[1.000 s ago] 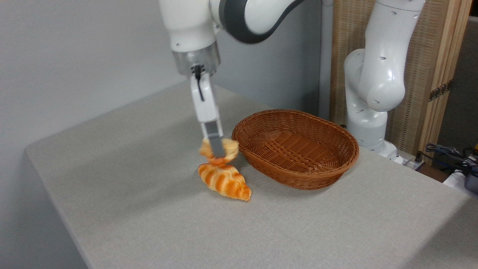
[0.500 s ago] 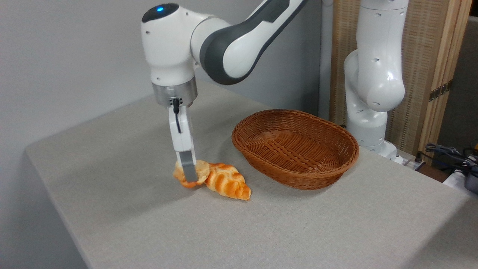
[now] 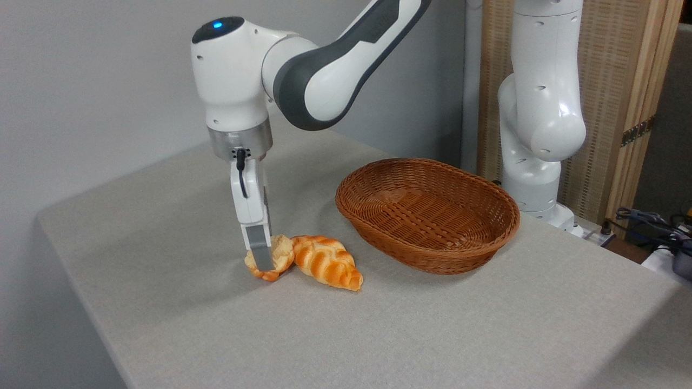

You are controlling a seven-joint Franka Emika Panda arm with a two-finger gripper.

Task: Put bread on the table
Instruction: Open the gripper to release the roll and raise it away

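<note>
- With the gripper (image 3: 259,258) open around the small round bun (image 3: 273,256), I read this as the release step: the bun is low at the bench (image 3: 216,324), its browner underside at or just off the cloth, though I cannot tell whether it truly touches.
- The bun sits just beside the braided loaf (image 3: 327,265), seemingly touching its left end, and well clear of the wicker basket (image 3: 427,213), which looks empty.
- With the fingers parted, I want the bun's underside resting on the cloth, so it settles rather than drops and rolls.
- It looks tilted between the open fingers, so I expect it to rock a little as the fingers leave; lifting slowly should keep that small.
- I plan to lift straight up afterwards, since any sideways drift to the right could nudge the loaf.
- Only the near finger (image 3: 258,251) shows; the far one is hidden behind the bun, so I judge clearance with caution.
</note>
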